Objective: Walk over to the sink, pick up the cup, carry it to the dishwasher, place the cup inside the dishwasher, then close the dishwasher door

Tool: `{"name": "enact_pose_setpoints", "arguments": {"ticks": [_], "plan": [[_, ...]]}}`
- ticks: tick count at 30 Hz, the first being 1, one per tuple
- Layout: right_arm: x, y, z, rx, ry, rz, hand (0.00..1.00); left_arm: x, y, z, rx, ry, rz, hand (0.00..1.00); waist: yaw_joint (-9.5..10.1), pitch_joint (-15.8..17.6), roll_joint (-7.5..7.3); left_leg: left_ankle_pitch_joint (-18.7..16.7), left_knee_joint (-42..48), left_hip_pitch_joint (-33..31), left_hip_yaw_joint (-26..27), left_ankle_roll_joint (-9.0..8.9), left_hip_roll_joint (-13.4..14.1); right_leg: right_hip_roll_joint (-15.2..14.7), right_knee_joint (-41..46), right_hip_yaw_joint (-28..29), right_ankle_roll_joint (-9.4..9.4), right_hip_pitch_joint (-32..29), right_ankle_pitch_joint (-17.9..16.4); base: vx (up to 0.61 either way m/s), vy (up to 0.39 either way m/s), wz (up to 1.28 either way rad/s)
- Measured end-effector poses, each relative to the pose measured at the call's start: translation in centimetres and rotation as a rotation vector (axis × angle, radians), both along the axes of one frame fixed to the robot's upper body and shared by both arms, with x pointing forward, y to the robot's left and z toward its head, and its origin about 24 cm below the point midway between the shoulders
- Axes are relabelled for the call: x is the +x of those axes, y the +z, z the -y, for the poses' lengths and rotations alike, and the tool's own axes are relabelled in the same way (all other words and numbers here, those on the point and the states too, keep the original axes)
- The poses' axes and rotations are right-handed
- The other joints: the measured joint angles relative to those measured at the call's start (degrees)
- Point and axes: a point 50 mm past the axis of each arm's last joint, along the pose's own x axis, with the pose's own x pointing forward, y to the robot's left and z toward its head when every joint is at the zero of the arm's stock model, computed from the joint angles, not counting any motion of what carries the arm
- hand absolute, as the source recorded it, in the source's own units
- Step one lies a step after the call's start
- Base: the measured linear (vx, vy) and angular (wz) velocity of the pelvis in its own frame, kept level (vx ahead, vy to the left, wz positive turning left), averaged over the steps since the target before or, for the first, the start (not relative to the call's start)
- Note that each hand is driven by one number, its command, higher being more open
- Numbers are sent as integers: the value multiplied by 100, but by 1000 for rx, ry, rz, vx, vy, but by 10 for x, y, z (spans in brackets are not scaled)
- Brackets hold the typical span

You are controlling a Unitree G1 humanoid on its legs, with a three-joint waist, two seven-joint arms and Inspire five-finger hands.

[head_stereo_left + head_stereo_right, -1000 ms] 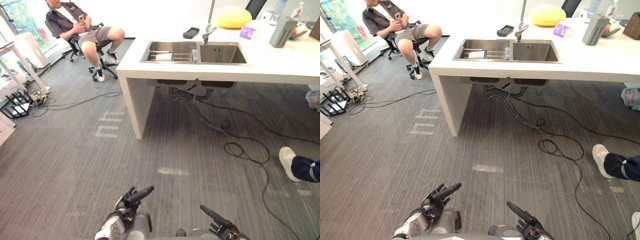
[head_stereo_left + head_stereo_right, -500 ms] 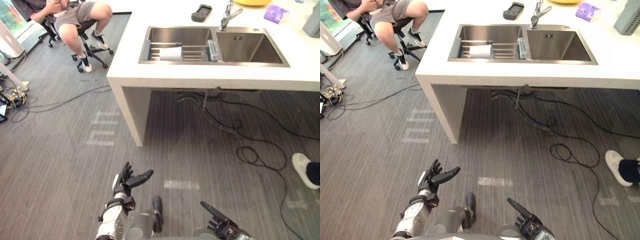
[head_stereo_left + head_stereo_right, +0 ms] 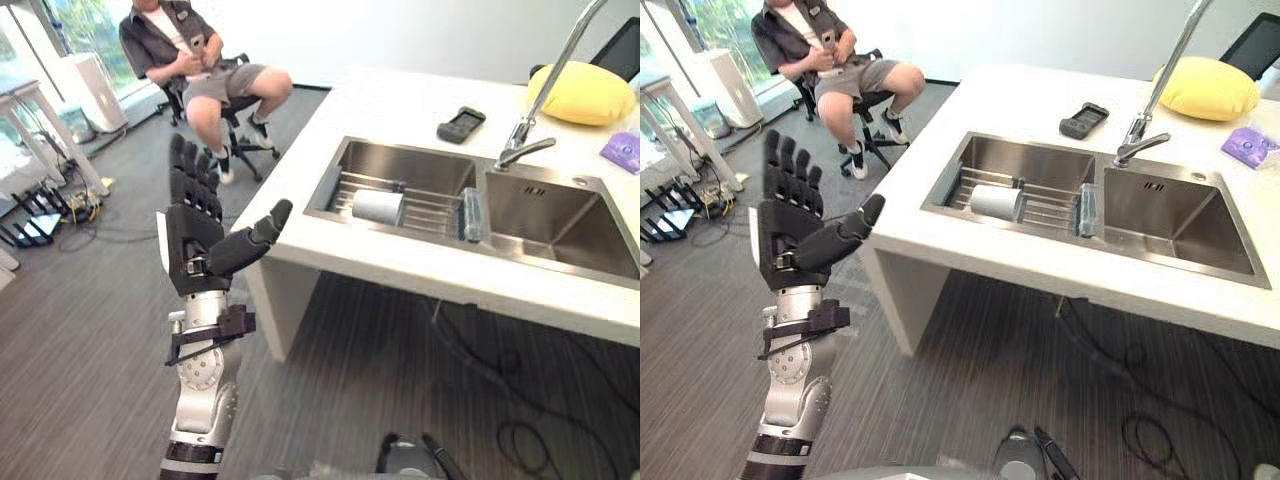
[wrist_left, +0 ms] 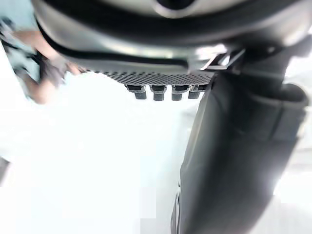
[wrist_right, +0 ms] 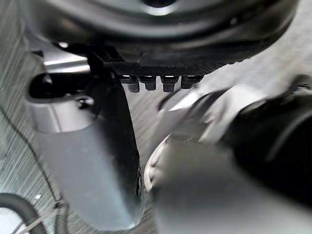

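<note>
Cup (image 3: 378,207) lies on its side on the rack (image 3: 428,211) in the sink's (image 3: 410,162) left bowl. My left hand (image 3: 195,238) is up near me, fingers straight, holding nothing. My right hand's (image 5: 156,29) fingers are straight too, empty.

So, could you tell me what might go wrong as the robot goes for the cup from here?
The cup lies on its side on the rack in the left basin of the sink; being round, it may roll when the open left hand touches it. That hand is raised beside the counter corner and could clip the edge while reaching in. A person sits nearby on the left; a wide swing might come close.
</note>
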Motion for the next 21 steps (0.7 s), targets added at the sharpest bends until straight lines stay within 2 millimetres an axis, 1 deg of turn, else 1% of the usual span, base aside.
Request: {"name": "enact_pose_setpoints", "arguments": {"ticks": [1,3,4,6,8,9,10,11,12,17,20,21], "plan": [[-1,-1,-4,12,5,-1,100,0,8,9,1,-40,33,100,-25,-6,8,-12,-117,93,-7,-35,132,133,57,-27,-56,0,-161,193,-224,-13],[-7,-2,-9,31,2,-14,100,5,16,23,21,-98,25,100,-79,-61,35,49,-374,266,-15,-18,250,300,92,-22,-117,-4,-332,193,-208,-18],[-8,-2,-10,31,7,-21,100,6,16,26,28,-107,16,100,-110,-72,31,134,-442,289,-14,-19,250,310,80,-17,-120,-5,-341,104,-87,-9],[-15,-3,-12,40,-21,-36,100,11,16,36,70,-124,-35,100,-222,-120,29,343,-695,349,25,48,220,354,-33,11,-98,-18,-321,97,-52,-6],[-15,-3,-12,40,-24,-37,100,13,13,38,71,-126,-75,100,-259,-180,40,445,-845,387,105,36,204,379,-144,66,-74,-54,-261,69,-3,-18],[-16,-3,-13,40,-24,-41,100,14,10,38,68,-116,-104,100,-260,-261,32,548,-939,384,294,44,175,404,-254,138,-62,-100,-176,69,44,-29],[-17,-3,-13,40,-25,-43,100,15,9,37,64,-110,-115,100,-263,-281,31,604,-970,381,371,35,155,416,-338,164,-55,-98,-113,74,61,-36],[-18,-4,-13,38,-27,-44,100,16,8,36,64,-99,-129,100,-261,-291,17,708,-997,366,483,34,102,425,-518,239,-46,-85,4,50,42,-20],[-23,-1,-14,-18,128,-14,100,18,-5,14,6,38,-204,100,-309,-282,-145,747,-1235,114,946,45,-198,404,-2580,417,-82,346,1583,20,22,-14],[-23,-1,-14,-18,128,-14,100,18,-5,15,5,37,-205,100,-308,-280,-148,747,-1236,118,947,44,-198,399,-2575,414,-82,353,1584,0,0,0],[-21,-1,-14,-17,125,-8,100,18,-6,19,-7,0,-206,100,-307,-231,-184,745,-1248,235,966,45,-199,389,-2569,397,-78,462,1590,0,0,0],[-21,-1,-15,-13,119,-6,100,17,-6,24,-3,-30,-207,100,-306,-221,-194,731,-1250,299,973,54,-199,386,-2568,382,-76,530,1589,0,0,0]]}}
